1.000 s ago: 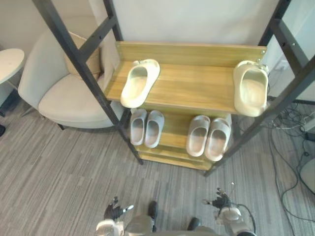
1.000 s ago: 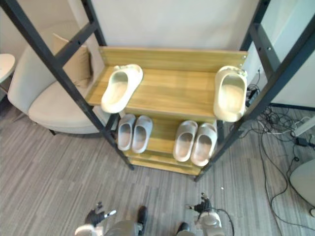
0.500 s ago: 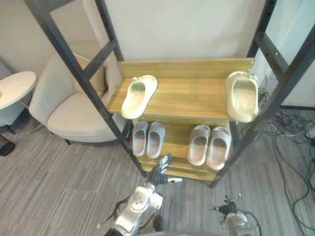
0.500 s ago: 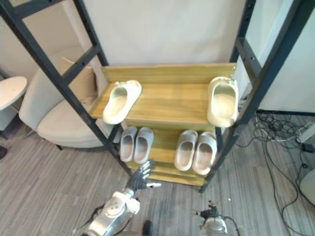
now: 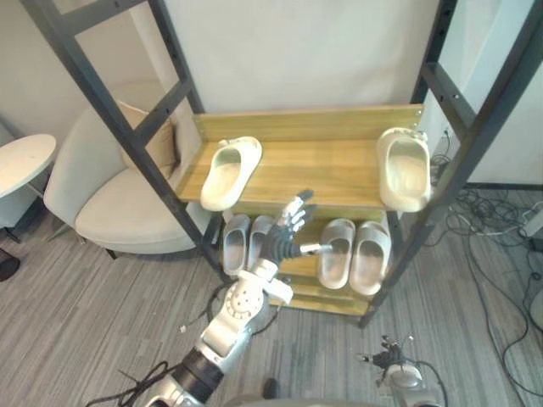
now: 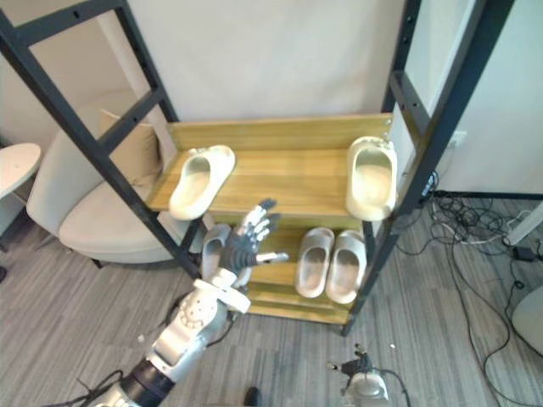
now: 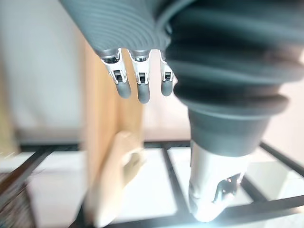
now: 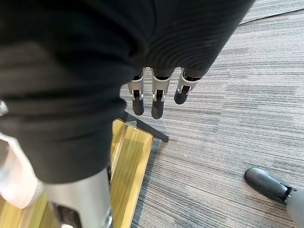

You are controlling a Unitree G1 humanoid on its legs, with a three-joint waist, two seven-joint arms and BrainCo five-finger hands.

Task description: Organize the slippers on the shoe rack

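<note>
One shoe rack (image 5: 314,165), frame centre. One armchair (image 5: 119,212), left. Top shelf: left cream slipper (image 5: 229,172) and right cream slipper (image 5: 402,167), well apart. Lower shelf: grey slippers (image 5: 339,250). Left hand (image 5: 280,242), centre, fingers spread, empty. Right hand (image 8: 156,105), bottom right, fingers straight, empty.

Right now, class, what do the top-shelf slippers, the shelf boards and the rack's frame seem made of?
Slippers: probably moulded foam or soft rubber, matt cream; thick, seamless, rounded.
Shelf boards: wood or wood-look laminate, light satin finish; grain streaks show.
Frame: likely painted metal, matt black; slim straight bars.
</note>
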